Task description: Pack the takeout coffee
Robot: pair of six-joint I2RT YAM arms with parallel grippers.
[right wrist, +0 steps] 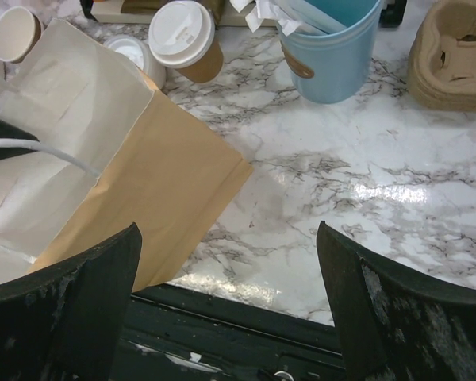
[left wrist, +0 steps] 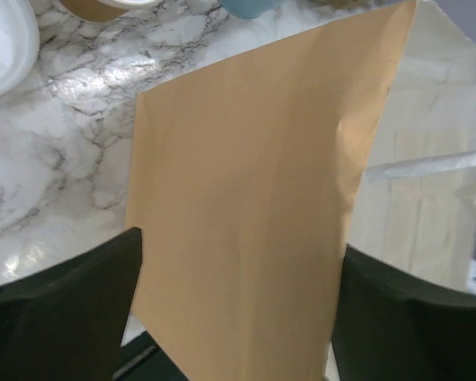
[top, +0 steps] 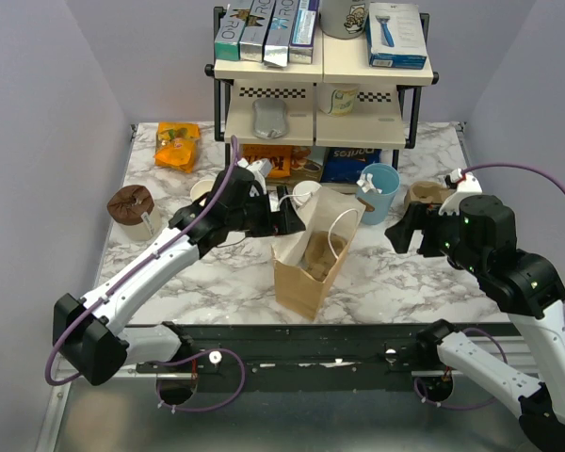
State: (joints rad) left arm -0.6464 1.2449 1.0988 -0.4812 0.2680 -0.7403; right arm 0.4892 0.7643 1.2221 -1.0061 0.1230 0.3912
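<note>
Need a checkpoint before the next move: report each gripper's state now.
Left gripper: open over the brown paper bag, gripping nothing.
Right gripper: open, empty.

The setting is a robotics laboratory test cell dressed as a takeout counter. Plain pale walls (top: 38, 94) enclose a marble-patterned table (top: 217, 273) on three sides. Two robot arms, left (top: 151, 268) and right (top: 508, 264), are bolted to a black rail (top: 301, 344) along the lower edge, with purple cables (top: 537, 174) routed over them. A shelf rack (top: 320, 94) at top centre carries retail boxes (top: 264, 28). Café props stand mid-frame: a brown paper bag (top: 311, 259), a lidded paper cup (right wrist: 186, 36), a blue cup (top: 379, 193) and pulp cup carriers (right wrist: 460, 55).
</note>
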